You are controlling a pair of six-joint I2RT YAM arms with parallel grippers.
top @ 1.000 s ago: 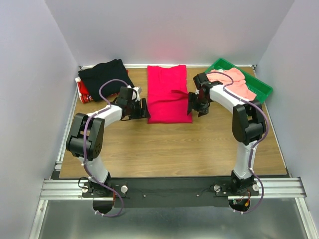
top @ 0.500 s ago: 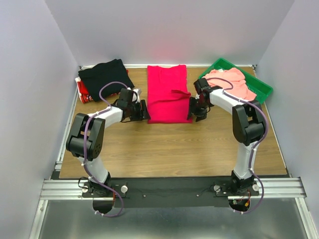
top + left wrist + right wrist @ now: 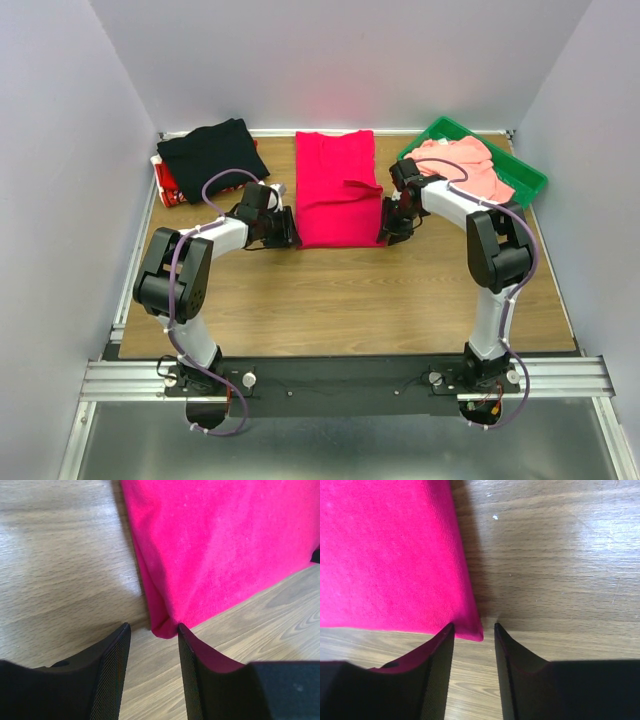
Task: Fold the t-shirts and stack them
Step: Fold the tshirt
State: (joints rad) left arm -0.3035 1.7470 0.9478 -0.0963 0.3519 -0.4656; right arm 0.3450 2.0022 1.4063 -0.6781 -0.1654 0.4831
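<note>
Over the last second both arms have moved slightly toward their bases at the bright crimson-magenta cloth t-shirt, and both sets of jaws have narrowed. The left gripper now sits at the shirt's near-left corner and the right gripper at its near-right corner.

**Position of the work.** The crimson shirt lies flat as a long rectangle at the middle of the wooden table, its near hem toward the arm bases. The black cloth t-shirt lies at the far left. The pale salmon-pink t-shirt is heaped in the green plastic tray at the far right.

**Gripper state.** Neither gripper is clamped. In each wrist view the fingers straddle a corner with bare wood visible in the gap. On the left, the corner tip touches one finger and stands clear of the other. On the right, the corner lies just inside one finger.

**Step in hand (judged).** Pinching both near corners, probably to fold the hem away from the bases.

**Failure modes.**
- Only the tip of each corner lies between the fingers. A shallow bite may slip out on lifting.
- The cloth is layered. Fingers that close too high may take the top layer only and open the existing fold.
- If one corner holds and the other drops, the fold will skew.
- Fingertips pressed into the table may push the cloth away, not trap it.
</note>
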